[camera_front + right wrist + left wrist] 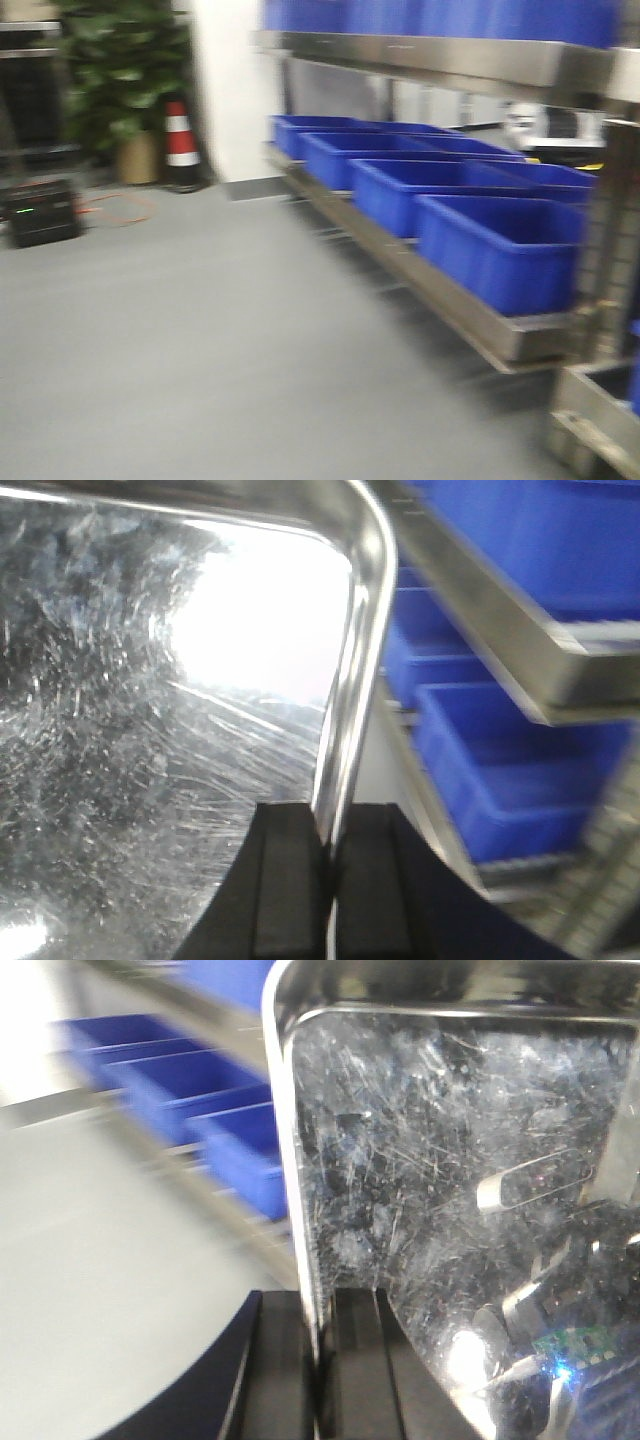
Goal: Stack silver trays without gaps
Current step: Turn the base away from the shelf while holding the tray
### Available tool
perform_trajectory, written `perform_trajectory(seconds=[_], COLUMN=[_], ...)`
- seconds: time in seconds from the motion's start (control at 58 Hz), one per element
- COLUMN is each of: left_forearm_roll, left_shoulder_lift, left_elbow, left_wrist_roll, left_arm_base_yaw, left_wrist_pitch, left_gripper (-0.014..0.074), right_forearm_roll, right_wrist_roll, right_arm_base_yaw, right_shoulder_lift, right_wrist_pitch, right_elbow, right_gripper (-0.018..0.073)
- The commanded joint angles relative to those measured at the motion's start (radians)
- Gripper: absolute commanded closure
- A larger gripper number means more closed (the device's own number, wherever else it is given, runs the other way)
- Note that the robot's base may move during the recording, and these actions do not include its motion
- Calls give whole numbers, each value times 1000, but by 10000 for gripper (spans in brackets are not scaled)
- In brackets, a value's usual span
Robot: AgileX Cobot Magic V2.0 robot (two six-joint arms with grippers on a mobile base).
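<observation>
Big steel rack with blue bins fills the right of the front view, all pretty blurry. The tray is up in the air next to that rack, not resting on anything I can see. The left gripper is pinched on one rim. The right gripper is clamped on a rim too, looks like the opposite side of the same tray, but can't swear to it. Progress-wise: tray's lifted and that's it. No other tray or stack in sight, so I'd say the whole nesting-it-flush part is left.
</observation>
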Motion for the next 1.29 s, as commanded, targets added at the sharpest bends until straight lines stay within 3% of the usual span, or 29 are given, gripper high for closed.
perform_trajectory(seconds=[0.0,1.276], left_forearm_roll=[21,21], left_shoulder_lift=[-15,-15], left_elbow=[-5,-5], left_wrist_roll=[18,18], left_arm_base_yaw=[4,4], left_wrist_pitch=[-36,-36], left_gripper=[616,616], right_forearm_roll=[-22,-22], right_wrist_roll=[-24,-24], right_arm_base_yaw=[-3,-3], right_shoulder_lift=[-14,-14], right_wrist_pitch=[-38,-38], right_elbow=[-10,-10], right_gripper=[638,638])
